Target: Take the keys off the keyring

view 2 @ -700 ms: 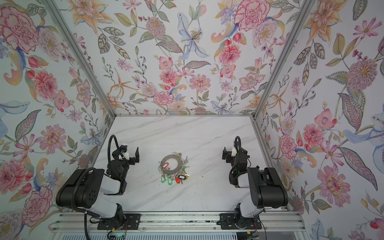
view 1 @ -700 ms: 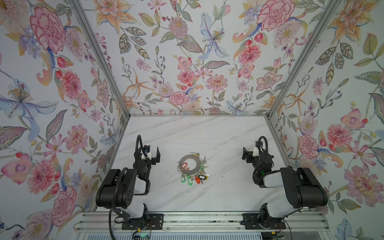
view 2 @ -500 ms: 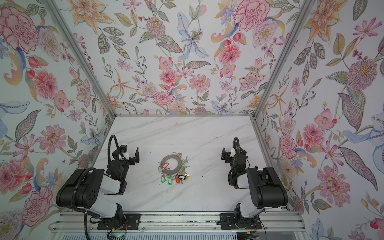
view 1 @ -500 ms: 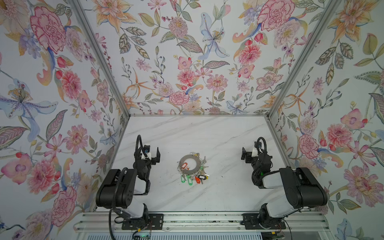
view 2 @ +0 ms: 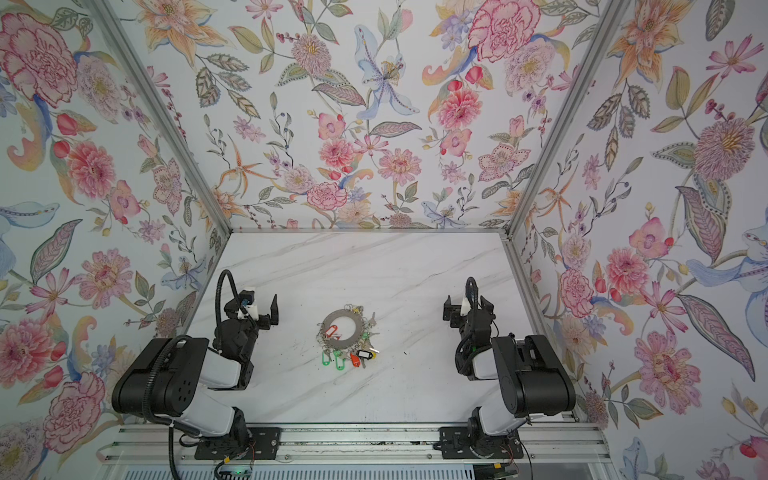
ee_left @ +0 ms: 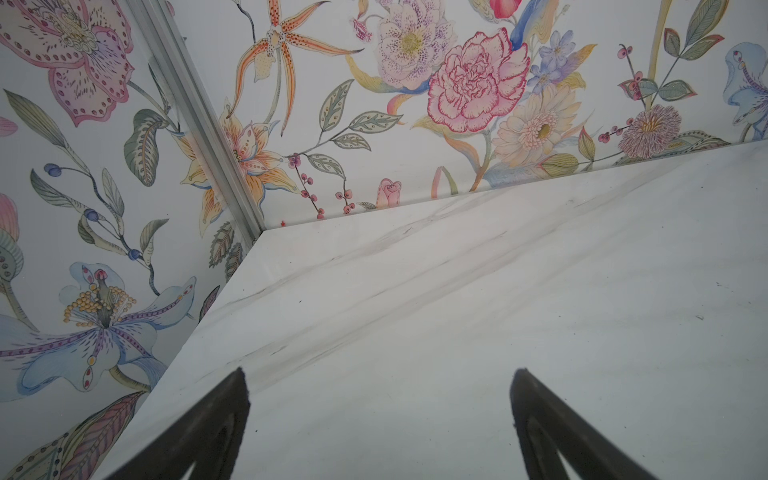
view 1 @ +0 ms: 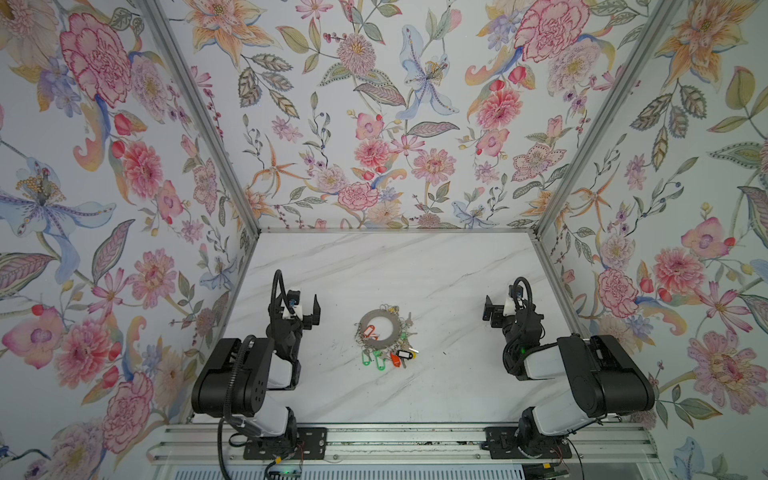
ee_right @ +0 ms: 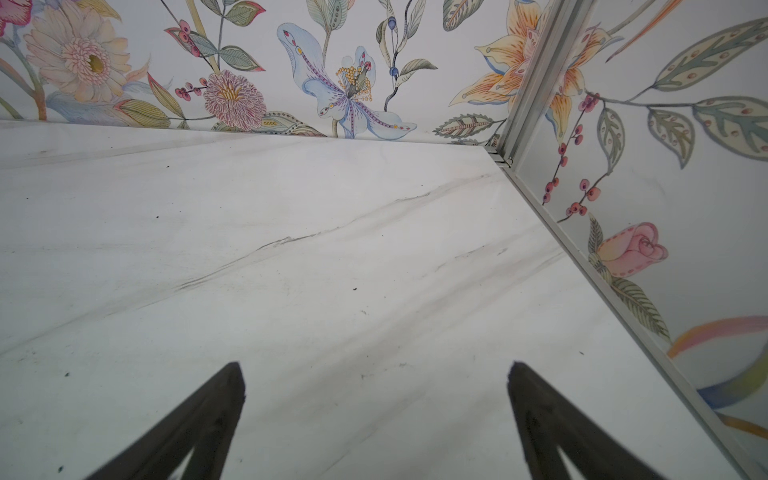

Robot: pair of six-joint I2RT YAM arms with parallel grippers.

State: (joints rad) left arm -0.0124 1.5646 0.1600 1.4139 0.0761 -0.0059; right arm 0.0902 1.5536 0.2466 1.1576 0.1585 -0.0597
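**Both end effectors released; keyring lies untouched on the worktop.**

The keyring (view 1: 370, 318) (view 2: 332, 319) lies flat midway between the left and right edges of the worktop (view 1: 395, 266), nearer the near edge than the far edge. The keys (view 1: 395, 358) (view 2: 354, 359) sit around its rim, most bunched on the near side with green, orange and black tags. The left end effector (view 1: 301, 305) (ee_left: 379, 374) stands by the left edge and the right end effector (view 1: 505, 309) (ee_right: 376, 368) by the right edge. Both have jaws spread wide, hold nothing and are well apart from the keyring.
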